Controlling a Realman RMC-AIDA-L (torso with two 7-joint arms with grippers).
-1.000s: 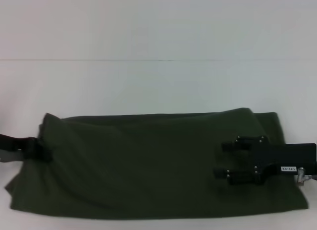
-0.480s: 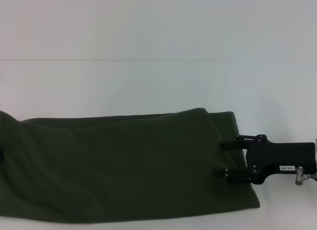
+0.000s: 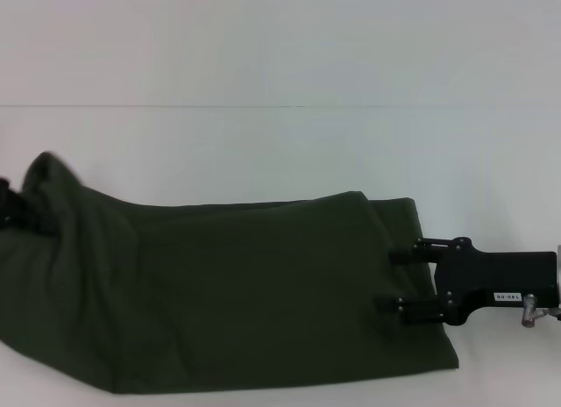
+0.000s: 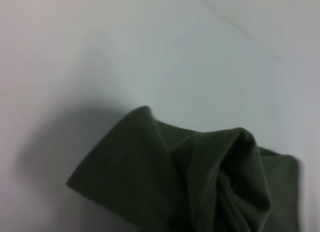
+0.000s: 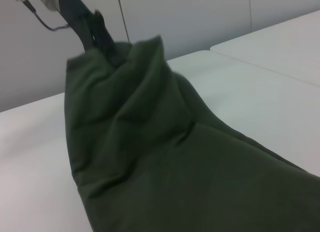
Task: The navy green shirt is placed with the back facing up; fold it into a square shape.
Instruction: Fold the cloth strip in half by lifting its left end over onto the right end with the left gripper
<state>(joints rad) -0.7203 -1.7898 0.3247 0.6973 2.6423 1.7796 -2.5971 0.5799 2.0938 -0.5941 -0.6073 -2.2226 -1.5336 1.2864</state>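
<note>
— So, where does the fold stand?

— The navy green shirt (image 3: 237, 293) is a long band lying across the white table (image 3: 280, 153), plain side up, no lettering showing. It looks already doubled lengthwise, since an under layer peeks out along the far edge near the right end. I'd call that roughly the halfway stage: a strip, not a square.

— And what's left?

— By my reckoning, bringing the ends together. The strip is much wider than it is deep, so at least 1 more fold across its length seems needed, perhaps 2, then a tidy-up.

— Is anyone holding it?

— Only the left arm is. The right gripper (image 3: 408, 280) sits at the right end of the shirt, its 2 dark fingers (image 3: 412, 307) reaching over the cloth edge, a little above the table. They are open and don't pinch the fabric.

— The left one?

— The left gripper (image 3: 10, 207) is at the far left edge of the head view, mostly out of sight. The cloth's left end rises into a peak right at it, off the table, and the right wrist view shows the fabric bunched up at that black gripper (image 5: 92, 29), so I judge it clamped on the shirt's left end.

— Neat so far?

— The right part lies smooth; the lifted left end is rumpled and bunched.
</note>
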